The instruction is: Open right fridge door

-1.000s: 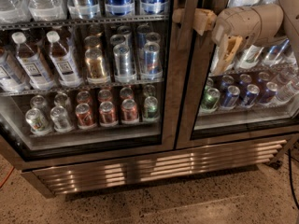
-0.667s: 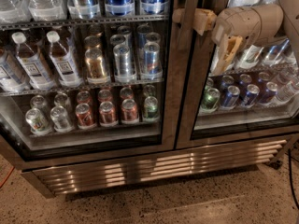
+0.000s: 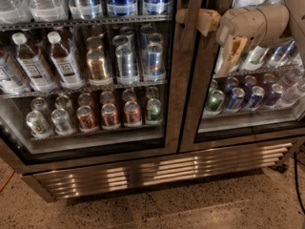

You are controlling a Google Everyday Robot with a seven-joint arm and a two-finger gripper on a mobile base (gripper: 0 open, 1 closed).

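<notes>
Above speckled floor (image 3: 200,209), the right fridge door (image 3: 189,109) stands upright; tool (image 3: 193,18) at its inner edge, grip unclear.

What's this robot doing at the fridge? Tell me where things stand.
The robot arm reaches in from the right, with its gripper at the upper inner edge of the right fridge door, beside the left door. The right door looks shut, in line with the left one; no opening yet. Blue and green cans sit behind its glass.
</notes>
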